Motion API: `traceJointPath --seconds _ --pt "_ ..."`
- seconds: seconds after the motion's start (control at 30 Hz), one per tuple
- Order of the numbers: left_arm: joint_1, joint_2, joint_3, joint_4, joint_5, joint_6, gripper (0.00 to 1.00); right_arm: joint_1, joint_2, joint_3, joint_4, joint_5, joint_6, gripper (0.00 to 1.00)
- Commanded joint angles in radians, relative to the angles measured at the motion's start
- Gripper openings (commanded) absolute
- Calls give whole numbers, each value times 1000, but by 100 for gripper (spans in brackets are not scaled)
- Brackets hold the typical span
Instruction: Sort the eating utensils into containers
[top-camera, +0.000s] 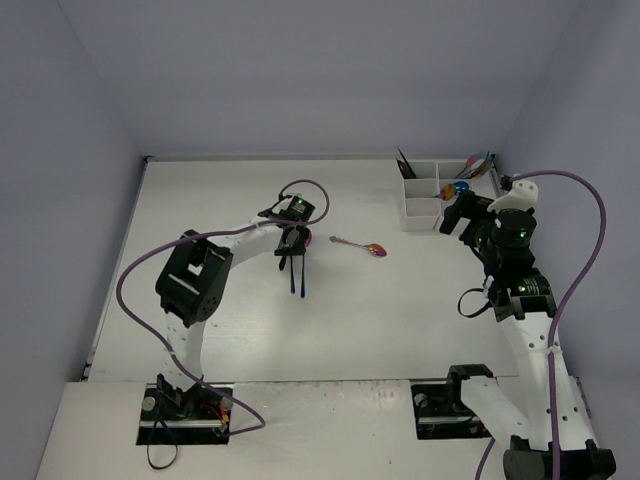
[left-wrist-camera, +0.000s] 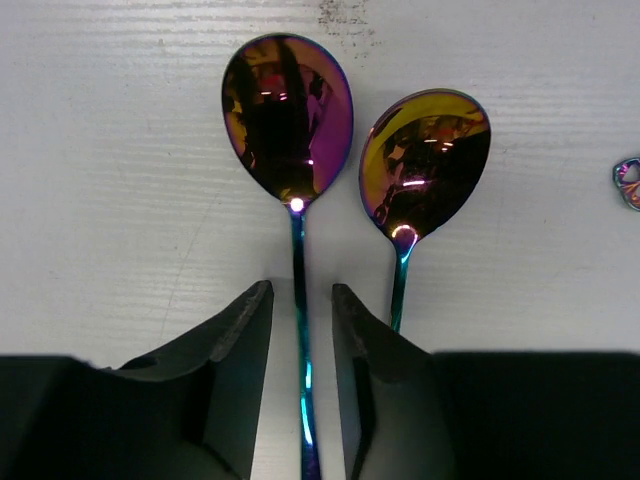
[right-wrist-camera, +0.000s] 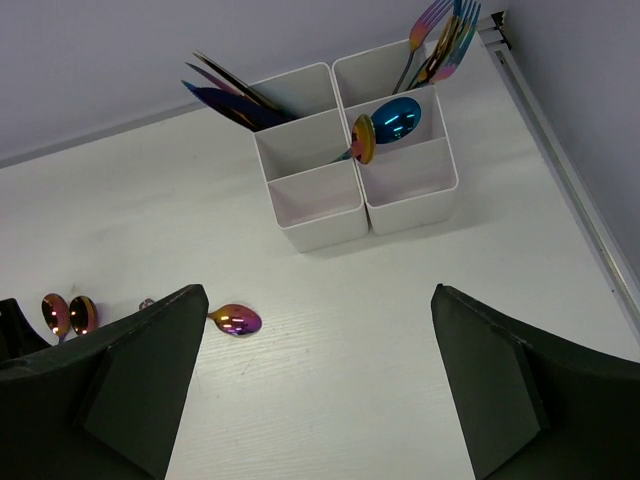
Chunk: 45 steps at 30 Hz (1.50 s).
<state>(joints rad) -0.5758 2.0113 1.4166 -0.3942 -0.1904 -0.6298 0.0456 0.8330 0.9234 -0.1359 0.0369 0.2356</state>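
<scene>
Two iridescent spoons lie side by side on the table, bowls purple-gold; the left spoon (left-wrist-camera: 288, 118) has its teal handle running between my left gripper's jaws, the right spoon (left-wrist-camera: 425, 162) lies just outside. My left gripper (left-wrist-camera: 300, 292) is nearly closed, with a small gap on each side of that handle; it also shows in the top view (top-camera: 291, 247). A third spoon (top-camera: 362, 246) lies alone further right. The white organizer tray (right-wrist-camera: 325, 228) holds knives (right-wrist-camera: 228, 98), forks (right-wrist-camera: 440, 40) and spoons (right-wrist-camera: 390, 122) in separate compartments. My right gripper (right-wrist-camera: 318, 300) is wide open and empty near the tray.
The tray (top-camera: 420, 211) stands at the table's back right corner, near the right wall. Its front compartments hold nothing. The lone spoon's bowl (right-wrist-camera: 236, 320) shows beside my right gripper's left finger. A utensil tip (left-wrist-camera: 627, 183) shows at the right edge.
</scene>
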Motion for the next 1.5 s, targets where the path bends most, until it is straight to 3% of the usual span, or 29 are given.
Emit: traceJointPath --seconds 0.0,0.1,0.23,0.47,0.63,0.73,1.0,1.47 --pt "-7 -5 12 -37 -40 -37 14 -1 -8 2 41 -26 5 92" --pt "-7 0 4 -62 -55 -47 1 1 -4 2 41 -32 5 92" --pt "-2 -22 -39 -71 -74 -36 0 7 12 13 41 -103 2 92" --pt "4 -190 -108 -42 -87 123 0 19 96 74 42 -299 10 92" --pt "-5 -396 -182 97 35 281 0 69 185 153 42 -420 33 92" --pt "-16 -506 -210 201 182 358 0 149 245 213 42 -426 33 92" --pt "-83 -643 -189 287 368 433 0 294 396 334 60 -436 49 89" --pt "-131 -676 -130 289 440 457 0 471 570 454 105 -401 65 79"
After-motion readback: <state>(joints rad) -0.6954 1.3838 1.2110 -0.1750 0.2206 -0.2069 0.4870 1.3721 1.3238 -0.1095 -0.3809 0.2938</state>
